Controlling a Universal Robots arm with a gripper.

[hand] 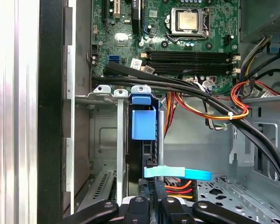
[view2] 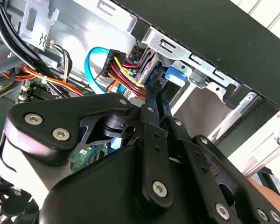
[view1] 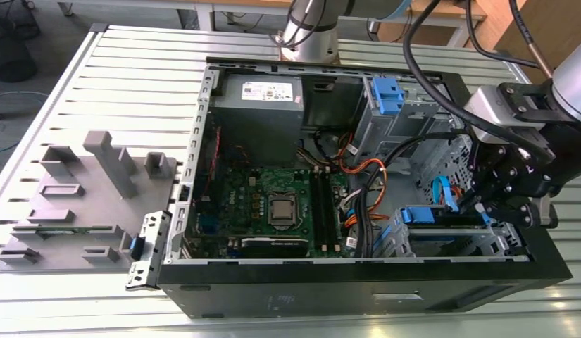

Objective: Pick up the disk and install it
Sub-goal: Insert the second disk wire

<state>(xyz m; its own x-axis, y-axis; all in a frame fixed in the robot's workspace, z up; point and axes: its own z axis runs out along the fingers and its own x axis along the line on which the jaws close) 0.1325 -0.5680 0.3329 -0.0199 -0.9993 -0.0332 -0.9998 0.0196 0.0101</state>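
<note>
The disk (hand: 141,154) stands on edge inside the metal drive cage (hand: 102,135) at the case's front corner, and its blue carrier frame (hand: 143,123) shows at the cage's open side. In the exterior view the disk (view1: 427,215) sits in the cage (view1: 450,243) at the lower right of the case. My gripper (view1: 478,208) hangs just over that cage. In both wrist views its fingers lie together, shut, with the gripper (view2: 149,91) (hand: 155,196) tips at the disk's (view2: 147,63) near end. A blue data cable (hand: 177,172) crosses right beside them.
Thick black cables (hand: 186,88) and coloured power wires (view2: 123,70) run close past the cage. The motherboard (view1: 281,204), grey power-supply box (view1: 262,105) and an upper bay with a blue latch (view1: 386,95) fill the case. A grey fixture block (view1: 84,197) lies at the exterior view's left.
</note>
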